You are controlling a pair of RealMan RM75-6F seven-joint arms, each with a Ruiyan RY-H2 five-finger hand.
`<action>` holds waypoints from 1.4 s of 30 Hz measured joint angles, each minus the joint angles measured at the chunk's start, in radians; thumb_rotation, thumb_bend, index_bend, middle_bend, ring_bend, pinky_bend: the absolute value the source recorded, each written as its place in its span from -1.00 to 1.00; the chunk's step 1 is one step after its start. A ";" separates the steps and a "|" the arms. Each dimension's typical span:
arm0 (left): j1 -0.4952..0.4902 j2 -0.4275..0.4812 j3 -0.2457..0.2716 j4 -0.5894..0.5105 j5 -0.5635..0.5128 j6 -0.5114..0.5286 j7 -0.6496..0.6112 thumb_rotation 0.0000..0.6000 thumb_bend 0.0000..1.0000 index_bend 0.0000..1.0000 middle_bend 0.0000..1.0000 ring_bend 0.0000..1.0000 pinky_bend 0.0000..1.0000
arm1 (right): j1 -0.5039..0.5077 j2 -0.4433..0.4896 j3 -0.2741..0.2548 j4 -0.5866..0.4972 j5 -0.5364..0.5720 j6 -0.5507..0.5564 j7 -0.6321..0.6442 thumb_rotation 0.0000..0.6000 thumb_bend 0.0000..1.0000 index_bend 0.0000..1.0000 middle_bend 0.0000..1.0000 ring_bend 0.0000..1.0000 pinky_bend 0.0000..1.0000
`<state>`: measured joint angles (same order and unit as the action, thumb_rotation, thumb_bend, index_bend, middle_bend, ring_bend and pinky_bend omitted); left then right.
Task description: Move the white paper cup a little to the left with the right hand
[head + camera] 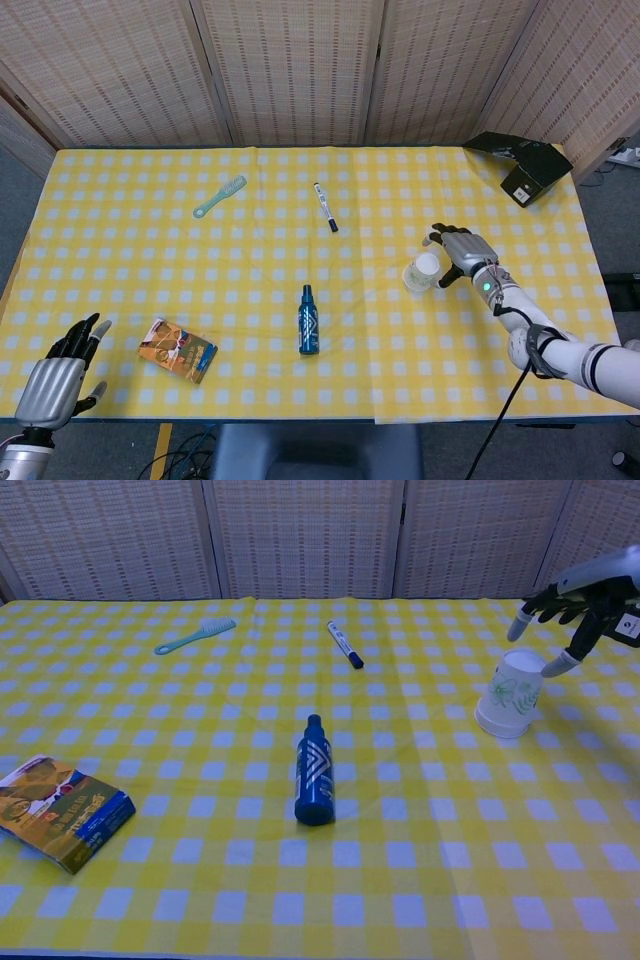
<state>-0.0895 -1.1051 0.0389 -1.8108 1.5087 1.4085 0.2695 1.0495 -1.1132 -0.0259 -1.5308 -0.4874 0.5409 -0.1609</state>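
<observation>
The white paper cup (422, 272) (509, 694) stands upside down on the right part of the yellow checked table, with a green leaf print on its side. My right hand (463, 252) (577, 611) hovers just right of and above the cup, fingers spread, holding nothing. One fingertip (553, 666) sits at the cup's upper right edge; I cannot tell whether it touches. My left hand (60, 378) is open at the near left corner, above the table.
A blue bottle (308, 320) lies at the table's middle, a marker (325, 207) and a teal brush (220, 196) further back. A snack packet (177, 349) lies near left. A black box (522, 163) sits at the far right corner.
</observation>
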 measured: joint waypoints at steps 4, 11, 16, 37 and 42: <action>0.000 0.000 0.000 0.000 0.001 0.000 0.000 1.00 -0.37 -1.00 -1.00 -1.00 -0.54 | 0.000 -0.017 -0.001 0.023 -0.001 -0.006 0.006 1.00 -0.55 -0.56 -1.00 -1.00 -1.00; 0.000 0.003 -0.001 0.002 -0.001 -0.001 -0.006 1.00 -0.37 -1.00 -1.00 -1.00 -0.54 | 0.001 -0.043 -0.002 0.055 -0.004 -0.009 0.012 1.00 -0.55 -0.52 -1.00 -1.00 -1.00; -0.001 0.003 -0.001 0.004 0.000 -0.001 -0.004 1.00 -0.37 -1.00 -1.00 -1.00 -0.54 | 0.004 -0.062 -0.002 0.074 -0.001 -0.004 0.012 1.00 -0.53 -0.46 -1.00 -1.00 -1.00; -0.001 0.004 0.002 0.009 0.008 -0.003 -0.017 1.00 -0.37 -1.00 -1.00 -1.00 -0.54 | 0.004 -0.064 0.008 0.053 0.018 0.058 -0.015 1.00 -0.43 -0.27 -0.96 -1.00 -1.00; -0.004 -0.001 0.004 0.010 0.007 -0.010 -0.008 1.00 -0.37 -1.00 -1.00 -1.00 -0.54 | 0.000 -0.017 0.024 -0.008 0.007 0.083 -0.013 1.00 -0.43 -0.27 -0.96 -1.00 -1.00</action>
<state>-0.0931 -1.1066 0.0425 -1.8005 1.5159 1.3985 0.2614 1.0492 -1.1305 -0.0022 -1.5388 -0.4808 0.6241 -0.1742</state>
